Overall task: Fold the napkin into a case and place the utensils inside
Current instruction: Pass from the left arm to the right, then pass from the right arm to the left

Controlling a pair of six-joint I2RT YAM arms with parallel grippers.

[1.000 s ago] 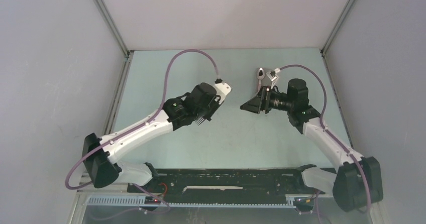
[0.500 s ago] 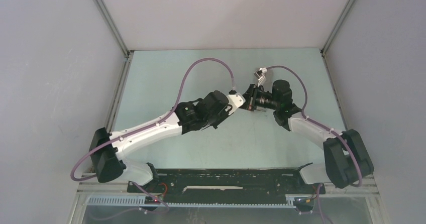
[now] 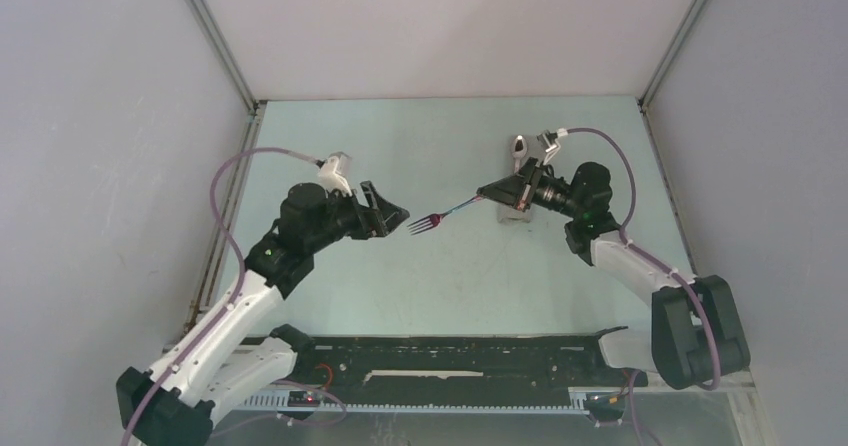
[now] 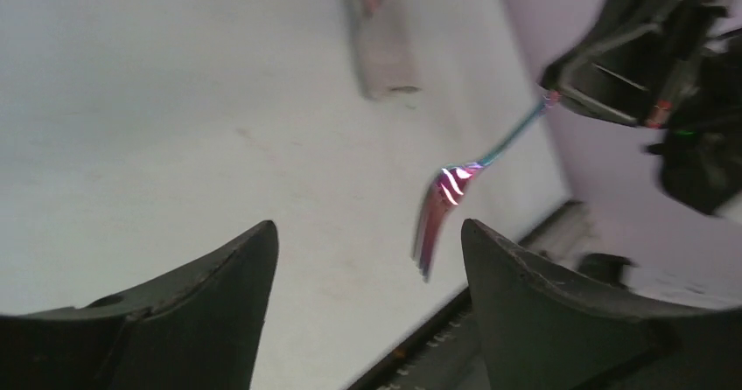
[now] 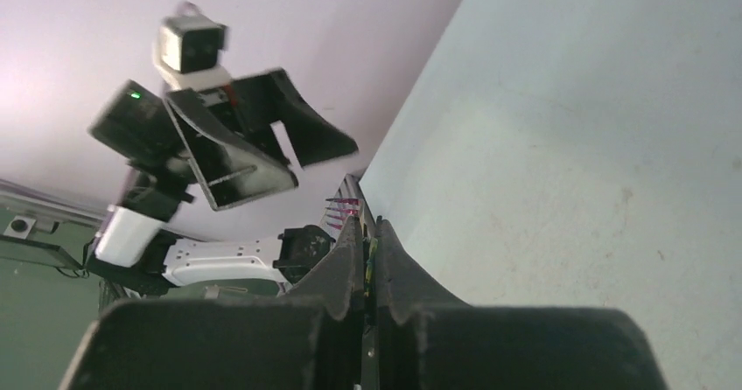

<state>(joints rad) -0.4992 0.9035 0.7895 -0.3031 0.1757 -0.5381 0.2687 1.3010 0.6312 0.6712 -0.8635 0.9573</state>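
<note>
The fork (image 3: 432, 222) hangs in the air over mid-table, dark tines to the left, thin bluish handle running up right into my right gripper (image 3: 488, 194), which is shut on the handle's end. In the right wrist view the jaws (image 5: 367, 224) are pressed together on the handle, with the tines (image 5: 344, 207) just past them. My left gripper (image 3: 388, 216) stands open left of the tines, not touching them; the fork (image 4: 440, 208) floats beyond its fingers (image 4: 367, 228). The napkin, folded into a narrow case (image 3: 516, 215), lies under the right gripper. The spoon (image 3: 519, 147) pokes out of its far end.
Pale green table (image 3: 330, 146) enclosed by grey walls on three sides. A black rail (image 3: 450, 356) runs along the near edge between the arm bases. Purple cables loop above both arms.
The fork passed from my left gripper to my right. The left gripper opened and drew back to the left; the right one shut on the handle and pulled slightly right.
</note>
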